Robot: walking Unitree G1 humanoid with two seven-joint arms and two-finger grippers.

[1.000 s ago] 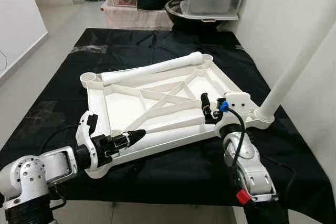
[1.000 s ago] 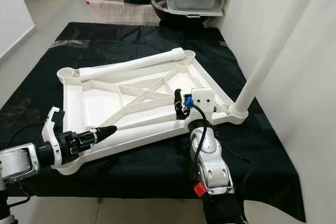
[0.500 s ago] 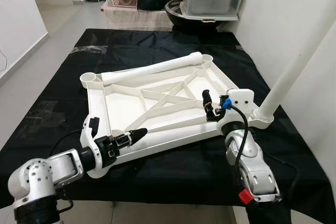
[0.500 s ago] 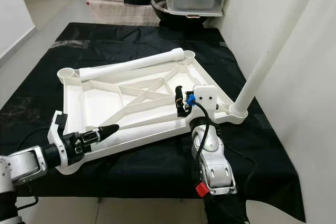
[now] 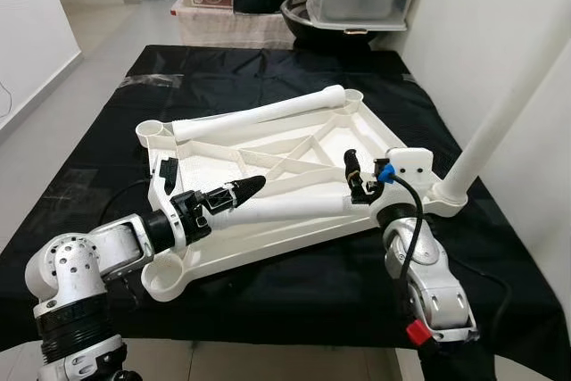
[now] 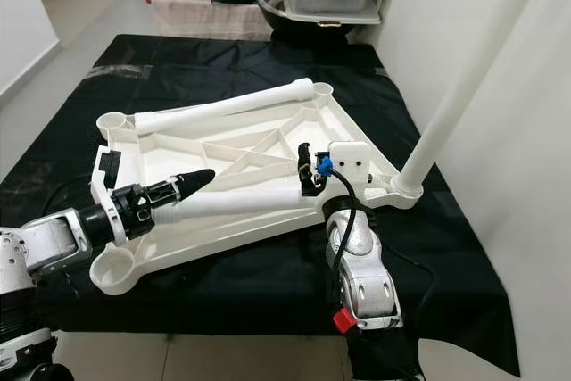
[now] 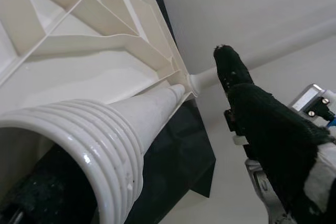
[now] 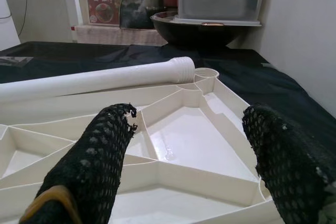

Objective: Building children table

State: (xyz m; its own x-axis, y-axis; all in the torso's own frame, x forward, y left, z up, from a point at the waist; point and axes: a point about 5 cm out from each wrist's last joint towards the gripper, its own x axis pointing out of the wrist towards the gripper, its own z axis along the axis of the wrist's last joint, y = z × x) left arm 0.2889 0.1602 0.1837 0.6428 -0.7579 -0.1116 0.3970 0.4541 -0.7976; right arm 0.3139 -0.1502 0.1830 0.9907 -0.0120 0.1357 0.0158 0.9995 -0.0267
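Leg (image 5: 294,208) in left tool (image 5: 234,194), one finger inside its open end | right tool (image 5: 354,178) wide, 3 o'clock over tabletop (image 5: 268,136) | black-clothed desk (image 5: 223,69)

left gripper (image 5: 239,192) raised with table leg (image 5: 294,209); now over tabletop (image 5: 268,144)

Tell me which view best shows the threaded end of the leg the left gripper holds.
Left wrist view: the leg's ribbed threads sit close up, beside one black finger. The eye views show the whole leg lying across the tabletop, with the left gripper at its near end, threads too small to make out.
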